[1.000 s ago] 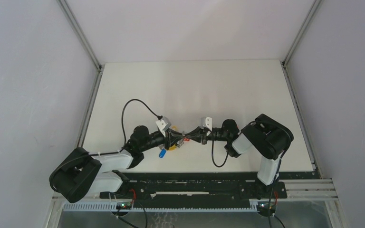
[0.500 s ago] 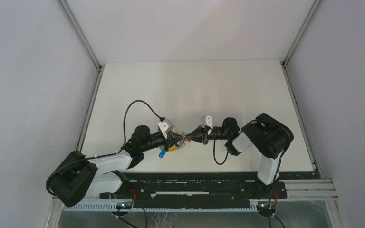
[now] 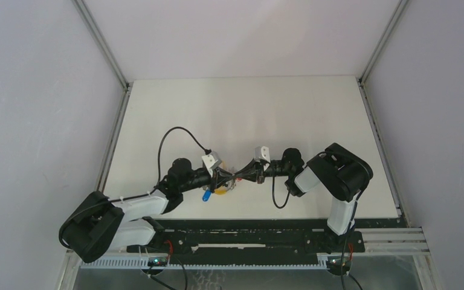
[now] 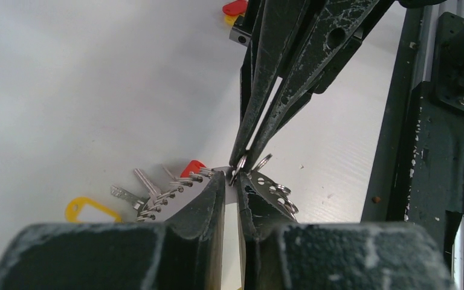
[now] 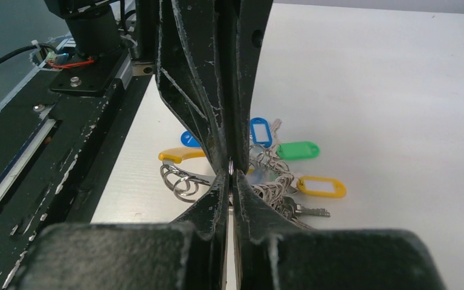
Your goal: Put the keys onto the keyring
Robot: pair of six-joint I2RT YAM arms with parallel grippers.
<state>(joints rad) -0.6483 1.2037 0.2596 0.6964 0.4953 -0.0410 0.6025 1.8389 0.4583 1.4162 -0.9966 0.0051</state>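
Grey metal keyring lies below 2 meeting grippers: left gripper now narrower, hold unclear; right gripper clenched, thin loop at its tips. Threading looks near.

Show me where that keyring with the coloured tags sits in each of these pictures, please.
Top external: keyring, a small coloured cluster on the table, where the left end effector and right end effector meet.
Left wrist: keyring low centre, fanning from the left end effector.
Right wrist: keyring centre, tags spread beyond the right end effector.
Shared landmark: the two end effectors meeting tip to tip.
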